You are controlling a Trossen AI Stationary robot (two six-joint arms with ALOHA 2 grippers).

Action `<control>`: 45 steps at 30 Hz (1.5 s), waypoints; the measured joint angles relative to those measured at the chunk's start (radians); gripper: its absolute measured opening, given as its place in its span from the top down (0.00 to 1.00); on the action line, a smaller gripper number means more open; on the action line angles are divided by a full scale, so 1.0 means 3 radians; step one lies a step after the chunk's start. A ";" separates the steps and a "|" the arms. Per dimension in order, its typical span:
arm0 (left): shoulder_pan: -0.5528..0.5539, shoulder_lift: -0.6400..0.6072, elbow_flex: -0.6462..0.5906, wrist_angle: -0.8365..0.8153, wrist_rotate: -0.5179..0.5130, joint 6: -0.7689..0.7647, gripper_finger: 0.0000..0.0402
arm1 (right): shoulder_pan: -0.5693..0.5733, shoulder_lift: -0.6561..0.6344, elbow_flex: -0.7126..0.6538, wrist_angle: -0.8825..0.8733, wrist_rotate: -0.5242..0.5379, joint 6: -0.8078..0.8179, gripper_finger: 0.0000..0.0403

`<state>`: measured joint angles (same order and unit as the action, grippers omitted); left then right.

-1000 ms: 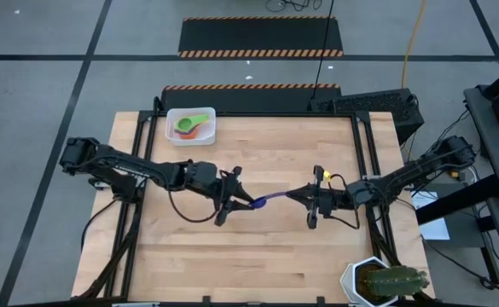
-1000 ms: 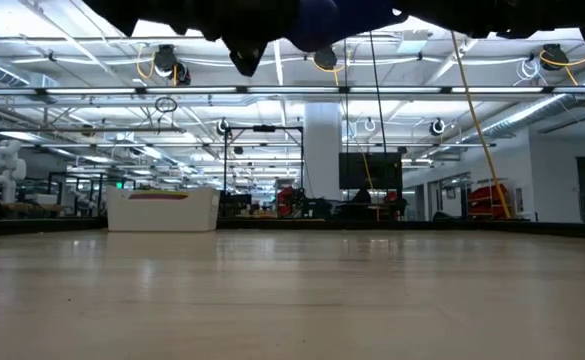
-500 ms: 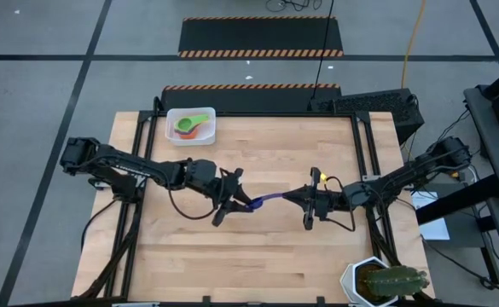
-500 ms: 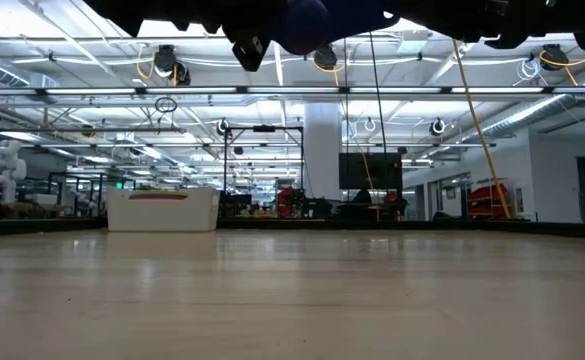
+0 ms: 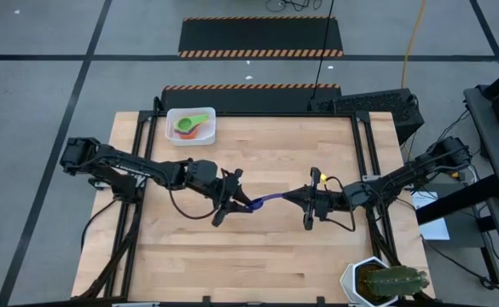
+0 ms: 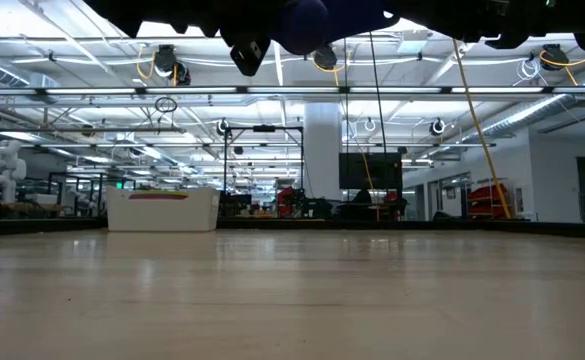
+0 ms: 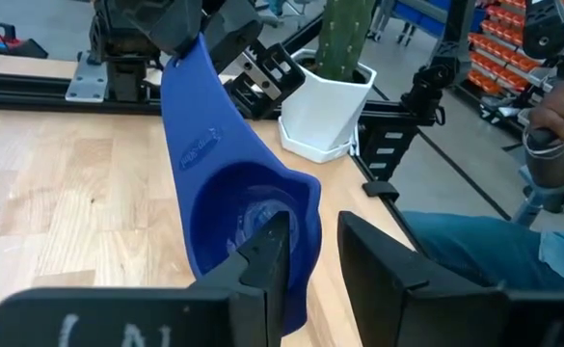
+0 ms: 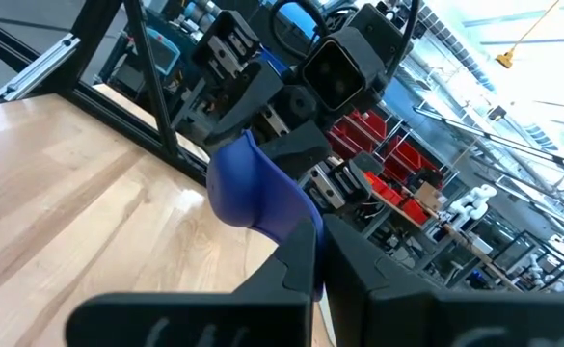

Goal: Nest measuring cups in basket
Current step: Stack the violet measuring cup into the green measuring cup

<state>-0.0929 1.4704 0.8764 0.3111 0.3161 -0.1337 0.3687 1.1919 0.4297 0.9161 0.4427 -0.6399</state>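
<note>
- Overhead, I see the wooden table (image 5: 258,256) on a grey floor with black tape lines; the basket (image 5: 171,133) sits at the far left corner with green and orange cups inside, a cactus pot (image 5: 356,277) at the near right corner.
- Mid-table, my left claw (image 5: 247,205) is still part open around the blue cup's (image 5: 266,199) bowel rim while my right claw (image 5: 296,194) is closed on its handle.
- Only my left wrist view shows a person's sleeve (image 7: 561,159).
</note>
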 joint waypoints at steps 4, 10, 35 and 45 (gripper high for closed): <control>0.0000 0.0000 0.0000 0.0000 0.0001 -0.0001 0.83 | 0.0000 0.0000 0.0001 0.0000 -0.0001 0.0000 1.00; -0.0001 0.0000 0.0001 0.0025 0.0019 0.0005 0.96 | -0.0004 0.0003 0.0005 -0.0011 0.0006 0.0000 0.99; 0.0545 -0.1142 -0.0001 -0.2281 -0.1179 0.1754 0.97 | 0.0131 -0.0018 0.0004 -0.0028 0.1062 0.0274 0.49; 0.1604 -0.1416 -0.0001 -0.3031 -0.1544 0.2599 0.95 | 0.0130 -0.0017 0.0003 -0.0059 0.1055 0.0237 0.50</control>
<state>0.3884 1.0456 0.8761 -0.5983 -0.1471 0.6460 0.4076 1.1867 0.4308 0.8983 0.7593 -0.5687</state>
